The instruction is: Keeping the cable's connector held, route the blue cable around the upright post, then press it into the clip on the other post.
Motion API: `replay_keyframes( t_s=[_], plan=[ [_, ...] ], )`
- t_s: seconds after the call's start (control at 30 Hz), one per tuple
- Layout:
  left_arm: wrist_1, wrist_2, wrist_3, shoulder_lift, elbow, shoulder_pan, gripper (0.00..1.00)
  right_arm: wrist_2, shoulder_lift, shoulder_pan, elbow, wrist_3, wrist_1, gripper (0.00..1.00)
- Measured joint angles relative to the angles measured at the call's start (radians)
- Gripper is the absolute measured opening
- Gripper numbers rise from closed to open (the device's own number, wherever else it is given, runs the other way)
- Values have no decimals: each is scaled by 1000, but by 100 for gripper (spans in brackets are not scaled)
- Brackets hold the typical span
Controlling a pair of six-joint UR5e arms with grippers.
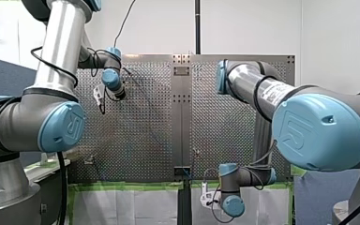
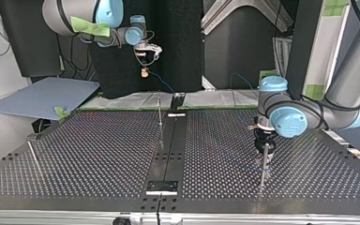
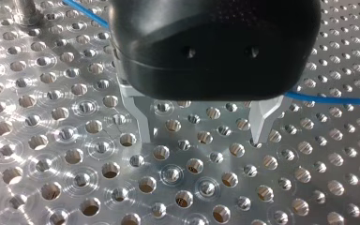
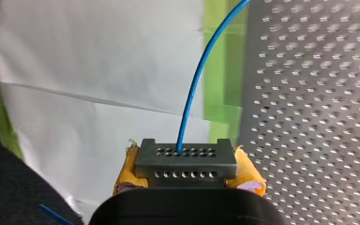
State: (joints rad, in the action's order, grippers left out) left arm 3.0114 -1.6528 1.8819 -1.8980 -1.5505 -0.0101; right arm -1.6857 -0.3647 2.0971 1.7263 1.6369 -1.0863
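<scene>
Connector [image 4: 186,158] is sitting pinched in my right gripper [image 4: 187,171]; my left gripper [image 3: 201,135] is hanging spread over the counter [image 3: 51,140], its body hiding part of the blue cable [image 3: 330,99].

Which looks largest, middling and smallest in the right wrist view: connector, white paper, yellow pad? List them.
1. white paper, filling much of the view.
2. connector, enlarged by nearness to the camera.
3. yellow pad, mostly hidden by the connector, so its real size is unsure.

Blue cable [image 4: 191,93], grey connector [image 4: 186,159] — yellow pads [image 4: 249,174], silver perforated table [image 4: 318,117]
</scene>
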Motion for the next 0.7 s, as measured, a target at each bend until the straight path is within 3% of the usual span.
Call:
replay_keyframes(
  t_s=[0.47,0.7],
  plan=[
    [-2,0,20,1,0,0,100,-31,-148,-16,148,3,-52,0],
    [-3,2,70,1,0,-2,100,-9,-212,-21,211,14,-84,0]
  ],
)
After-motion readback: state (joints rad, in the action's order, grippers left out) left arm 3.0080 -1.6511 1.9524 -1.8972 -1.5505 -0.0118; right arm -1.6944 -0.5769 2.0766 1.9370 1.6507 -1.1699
